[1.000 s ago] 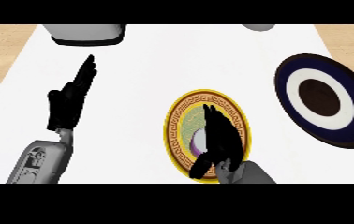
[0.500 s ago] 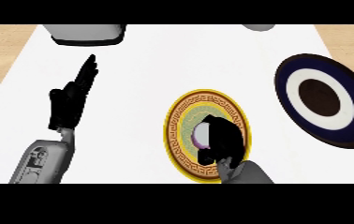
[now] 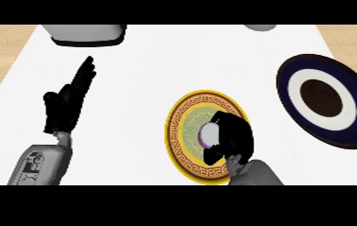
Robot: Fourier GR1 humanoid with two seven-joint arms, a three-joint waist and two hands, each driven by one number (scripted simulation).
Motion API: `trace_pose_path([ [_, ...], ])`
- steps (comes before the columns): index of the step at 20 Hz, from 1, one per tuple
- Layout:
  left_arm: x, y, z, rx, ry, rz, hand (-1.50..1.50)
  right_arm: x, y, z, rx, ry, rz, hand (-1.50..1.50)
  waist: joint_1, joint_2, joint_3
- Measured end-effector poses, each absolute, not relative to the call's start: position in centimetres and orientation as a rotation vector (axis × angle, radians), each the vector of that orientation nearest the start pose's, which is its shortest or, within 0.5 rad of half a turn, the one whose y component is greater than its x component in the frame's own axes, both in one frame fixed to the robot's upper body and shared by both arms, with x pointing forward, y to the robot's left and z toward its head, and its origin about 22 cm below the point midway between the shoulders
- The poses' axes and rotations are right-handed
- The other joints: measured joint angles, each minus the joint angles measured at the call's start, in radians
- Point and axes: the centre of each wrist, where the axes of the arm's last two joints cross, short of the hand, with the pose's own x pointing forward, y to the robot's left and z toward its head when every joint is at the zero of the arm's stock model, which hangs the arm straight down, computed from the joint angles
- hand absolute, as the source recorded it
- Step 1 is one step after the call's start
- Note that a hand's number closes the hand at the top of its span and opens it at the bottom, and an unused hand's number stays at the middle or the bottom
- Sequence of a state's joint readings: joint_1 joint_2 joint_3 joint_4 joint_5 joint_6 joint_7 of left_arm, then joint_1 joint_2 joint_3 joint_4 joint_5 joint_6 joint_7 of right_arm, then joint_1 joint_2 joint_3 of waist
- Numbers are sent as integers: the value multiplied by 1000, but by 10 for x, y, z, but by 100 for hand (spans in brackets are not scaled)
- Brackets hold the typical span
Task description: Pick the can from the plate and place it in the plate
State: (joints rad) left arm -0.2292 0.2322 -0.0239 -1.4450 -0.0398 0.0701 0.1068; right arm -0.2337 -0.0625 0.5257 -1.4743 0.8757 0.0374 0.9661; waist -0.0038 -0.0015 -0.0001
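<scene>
Two round plates are shown: one yellow-rimmed plate with a brown patterned band [image 3: 182, 140] and one dark blue plate with a white ring and brown centre [image 3: 322, 99]. One pale, purple-tinged can [image 3: 208, 134] is counted, along with two black hands, left [image 3: 66, 102] and right [image 3: 233, 136]. Two grey objects, one large [image 3: 85, 34] and one small [image 3: 259, 27], are cut off at the far edge.

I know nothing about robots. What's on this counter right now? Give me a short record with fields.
can: pale, lavender-edged can, on the yellow plate
yellow plate: yellow plate, patterned rim, centre of counter
dark plate: dark blue and white plate, brown centre, at the right, nothing on it
right hand: right hand curled round the can
left hand: left hand open, resting at the left
far edge: grey object
</scene>
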Motion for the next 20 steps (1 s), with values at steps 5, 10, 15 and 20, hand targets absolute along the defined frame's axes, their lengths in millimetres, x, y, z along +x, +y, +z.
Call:
trace_pose_path([
  [5,293,268,39,259,-1548,-174,0,256,-221,17,-888,-877,836,150,-59,-2,6],
  [10,289,276,36,283,-1533,-141,0,258,-317,45,-980,-980,772,150,-102,-7,13],
  [15,286,282,36,293,-1531,-128,0,257,-392,91,-1045,-1215,672,150,-106,-11,15],
  [20,286,282,36,278,-1534,-137,0,245,-454,124,-1011,-1454,617,150,-87,-7,14],
])
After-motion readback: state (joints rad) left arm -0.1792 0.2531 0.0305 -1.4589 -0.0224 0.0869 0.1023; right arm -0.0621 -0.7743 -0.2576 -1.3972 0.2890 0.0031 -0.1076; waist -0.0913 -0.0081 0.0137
